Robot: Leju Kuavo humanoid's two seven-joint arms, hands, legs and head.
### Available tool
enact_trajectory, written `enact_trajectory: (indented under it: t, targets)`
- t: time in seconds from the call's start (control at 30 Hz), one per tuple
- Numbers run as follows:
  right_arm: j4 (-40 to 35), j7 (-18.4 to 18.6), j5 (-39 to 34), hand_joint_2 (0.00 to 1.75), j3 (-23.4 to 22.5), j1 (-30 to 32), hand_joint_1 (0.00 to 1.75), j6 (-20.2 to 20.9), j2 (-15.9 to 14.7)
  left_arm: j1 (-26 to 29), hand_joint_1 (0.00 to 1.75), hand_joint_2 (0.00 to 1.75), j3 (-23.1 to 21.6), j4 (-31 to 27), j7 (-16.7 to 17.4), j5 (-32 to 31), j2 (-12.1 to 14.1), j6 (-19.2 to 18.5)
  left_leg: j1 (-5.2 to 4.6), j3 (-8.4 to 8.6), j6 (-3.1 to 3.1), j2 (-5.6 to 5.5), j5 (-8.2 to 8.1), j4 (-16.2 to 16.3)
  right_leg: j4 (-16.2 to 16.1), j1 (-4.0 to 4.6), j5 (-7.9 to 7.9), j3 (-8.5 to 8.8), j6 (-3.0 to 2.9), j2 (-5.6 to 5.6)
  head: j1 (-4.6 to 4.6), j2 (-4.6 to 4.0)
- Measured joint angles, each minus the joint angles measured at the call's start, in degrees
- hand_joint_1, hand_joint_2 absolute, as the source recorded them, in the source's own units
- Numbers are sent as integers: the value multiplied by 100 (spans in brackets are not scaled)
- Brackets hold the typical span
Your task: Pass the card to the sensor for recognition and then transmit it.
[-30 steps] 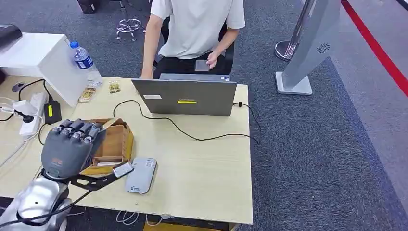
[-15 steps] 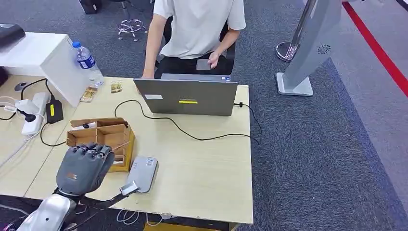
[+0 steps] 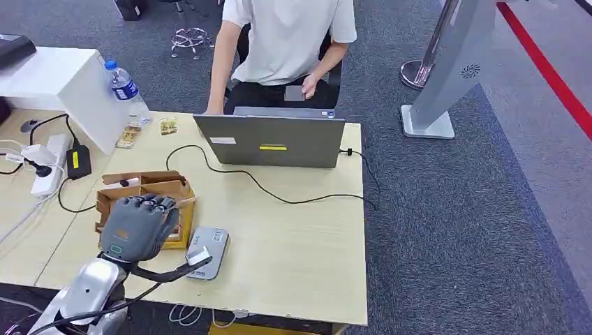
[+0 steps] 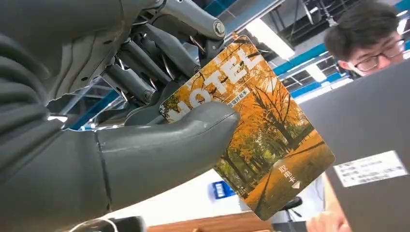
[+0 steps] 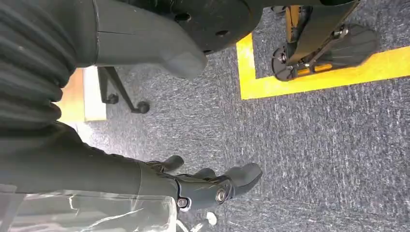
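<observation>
The hotel key card [image 4: 256, 130] sits pinched in your left hand [image 3: 136, 227]: in the left wrist view the thick thumb [image 4: 193, 140] presses on its printed face, an autumn-tree picture with "HOTEL" in white, while the darker fingers [image 4: 145, 72] back it from behind. From the head view that hand hangs over the table [image 3: 300, 244], and the card [image 3: 198, 257] juts out to its right as a small pale sliver, just above the near end of the grey card sensor [image 3: 207, 252]; you cannot tell whether card and sensor touch. Behind the hand lies an open cardboard box [image 3: 150, 188], partly covered by the knuckles. To the hand's left you have a white power strip [image 3: 43, 164] and a black adapter [image 3: 78, 160]; farther back stands a water bottle [image 3: 126, 87]. Beyond and to the right, a grey laptop [image 3: 271, 141] faces a seated person [image 3: 286, 42], its black cable [image 3: 279, 199] trailing across the tabletop. Your right hand [image 5: 203, 186] hangs above dark carpet beside yellow floor tape [image 5: 314, 72], fingers loosely extended and holding nothing.
</observation>
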Motion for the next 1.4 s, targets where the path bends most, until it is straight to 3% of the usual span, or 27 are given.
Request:
enact_trajectory:
  t: [0.1,0.37,0.6,0.87,1.17,1.3,1.4]
  targets:
    - [0,0,0,175,2,0,0,9,0,-99,175,175,-111,83,-37,-9,-20,-42,0,0,0,-1,0,0,0,0,0,0,0,0,2,0]
    - [0,0,-33,175,2,0,0,76,0,-368,175,175,-547,473,-86,-69,26,-752,0,0,0,-1,0,0,0,0,0,0,0,0,2,0]
    - [0,7,-94,175,0,1,0,74,0,-483,175,175,-842,686,258,-278,142,-1078,0,-1,0,-1,0,0,0,0,0,0,0,0,2,0]
    - [2,46,-116,175,2,0,0,57,0,-636,175,175,-1075,817,300,-159,426,-1589,1,0,0,-1,0,0,0,1,0,0,0,0,2,0]
    - [7,83,-127,175,0,1,0,66,0,-941,175,175,-1467,966,-70,398,936,-2306,2,0,0,-1,1,0,1,2,0,0,0,0,2,0]
    - [7,83,-133,175,2,1,0,76,0,-1120,175,175,-1676,988,-118,490,1139,-2398,1,0,0,-1,1,0,1,1,0,2,0,0,0,0]
    - [7,79,-144,175,2,0,0,90,0,-1210,175,175,-1790,1025,-81,505,1163,-2233,1,1,0,-1,3,0,1,1,0,1,0,0,0,0]
